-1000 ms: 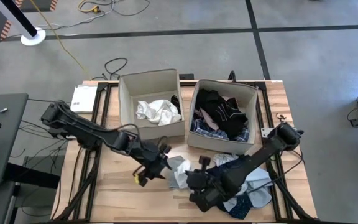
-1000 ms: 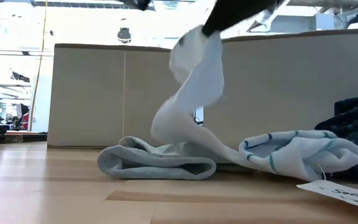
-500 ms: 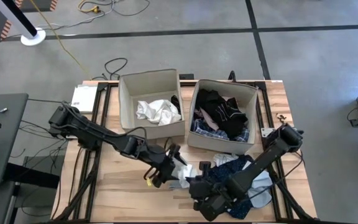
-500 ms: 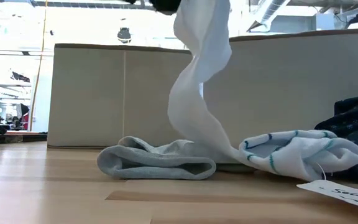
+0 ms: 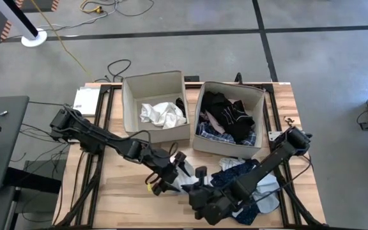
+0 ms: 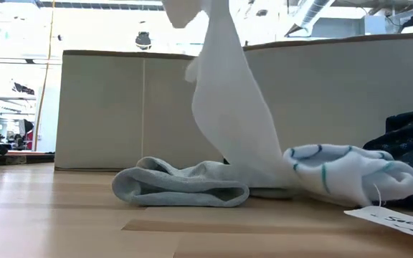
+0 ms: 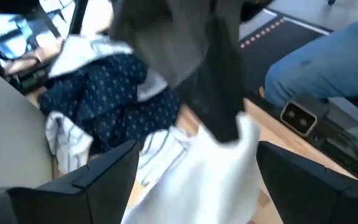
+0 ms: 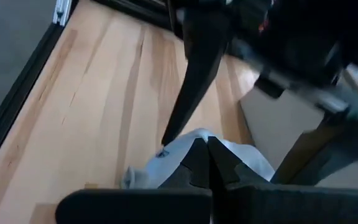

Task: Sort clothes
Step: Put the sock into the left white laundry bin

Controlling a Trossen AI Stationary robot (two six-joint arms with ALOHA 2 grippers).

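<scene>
Mid-handover: right tool (image 8: 207, 163) pinched tight on white garment (image 6: 228, 107), lifted off table (image 5: 120, 191). Left tool (image 5: 174, 167) spread wide beside it. Next: left must close on cloth.

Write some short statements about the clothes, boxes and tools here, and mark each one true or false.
1. The left beige fabric box holds a crumpled white garment. True.
2. The right beige fabric box is empty. False: dark and plaid clothes fill it.
3. The right tool is shut on a long white cloth. True.
4. The left tool is shut. False: it is open, near the long white cloth.
5. The soft grey garment lies on the wooden table. True.
</scene>
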